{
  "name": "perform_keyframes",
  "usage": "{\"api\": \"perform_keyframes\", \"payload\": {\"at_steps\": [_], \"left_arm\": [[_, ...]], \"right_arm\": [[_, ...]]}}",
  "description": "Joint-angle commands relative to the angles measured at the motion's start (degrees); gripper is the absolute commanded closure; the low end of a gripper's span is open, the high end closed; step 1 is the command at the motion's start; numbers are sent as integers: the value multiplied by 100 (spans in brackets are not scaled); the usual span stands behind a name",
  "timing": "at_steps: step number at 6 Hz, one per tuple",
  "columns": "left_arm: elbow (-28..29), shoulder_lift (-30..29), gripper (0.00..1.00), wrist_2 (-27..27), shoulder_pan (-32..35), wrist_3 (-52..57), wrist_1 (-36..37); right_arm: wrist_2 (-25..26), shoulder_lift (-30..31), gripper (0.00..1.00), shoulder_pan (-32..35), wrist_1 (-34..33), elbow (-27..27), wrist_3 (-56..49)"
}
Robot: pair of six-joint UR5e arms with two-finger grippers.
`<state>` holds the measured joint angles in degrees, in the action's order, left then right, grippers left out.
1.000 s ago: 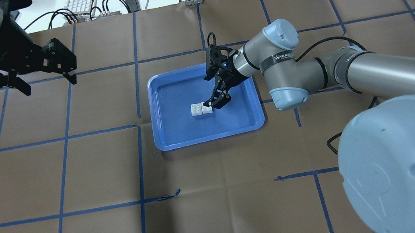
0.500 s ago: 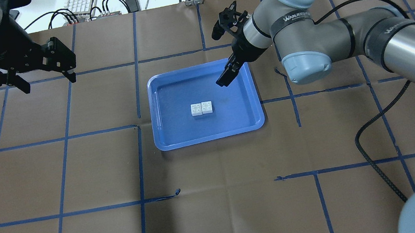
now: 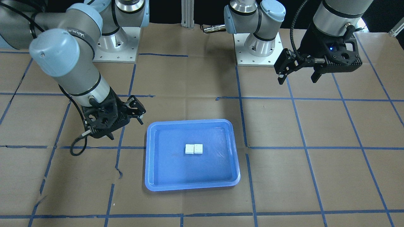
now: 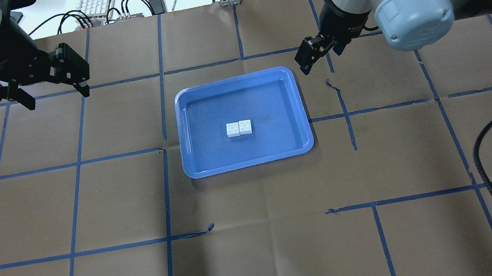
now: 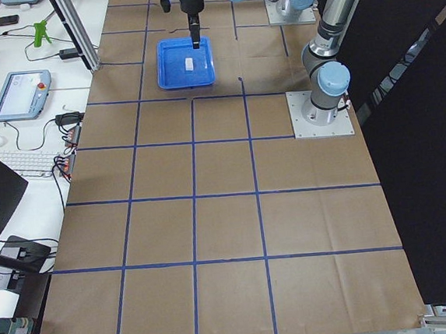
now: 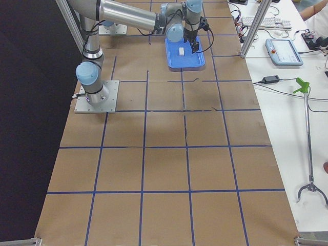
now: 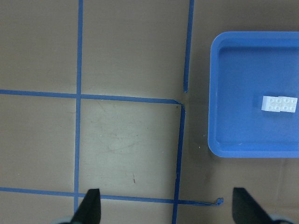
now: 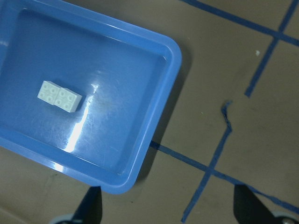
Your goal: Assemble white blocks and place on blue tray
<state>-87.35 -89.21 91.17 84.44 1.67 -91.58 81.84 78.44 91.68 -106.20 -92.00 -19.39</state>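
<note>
The two white blocks (image 4: 239, 128) lie side by side and touching near the middle of the blue tray (image 4: 213, 109), studs up. Whether they are locked together or only abut is too small to make out.

In the overhead view the right claw (image 8: 169, 206) hangs just outside the tray's 1 o'clock corner, released, holding nothing. There the wrist hides much of it. Its own camera shows only two fingertips, wide apart and cut off by the bottom edge.

The left claw (image 4: 59, 99) hovers well apart from the tray, out at its 10 o'clock, also released and empty. Its camera cuts the tray off at the right edge.

In both side views the blocks are only a white fleck.
</note>
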Motion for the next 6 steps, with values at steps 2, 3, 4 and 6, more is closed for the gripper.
{"api": "perform_keyframes", "payload": {"at_steps": [2, 3, 4, 6], "left_arm": [[43, 0, 1, 15, -7, 0, -9], [43, 0, 1, 15, -7, 0, 0], [17, -8, 1, 15, -15, 0, 0], [-10, -8, 1, 15, -15, 0, 0]], "right_arm": [[491, 269, 0, -36, 1912, 917, 2107], [561, 277, 0, -88, 2510, 1304, 2167], [744, 434, 0, -80, 2769, 1438, 2168], [720, 462, 0, -62, 2771, 1422, 2168]]}}
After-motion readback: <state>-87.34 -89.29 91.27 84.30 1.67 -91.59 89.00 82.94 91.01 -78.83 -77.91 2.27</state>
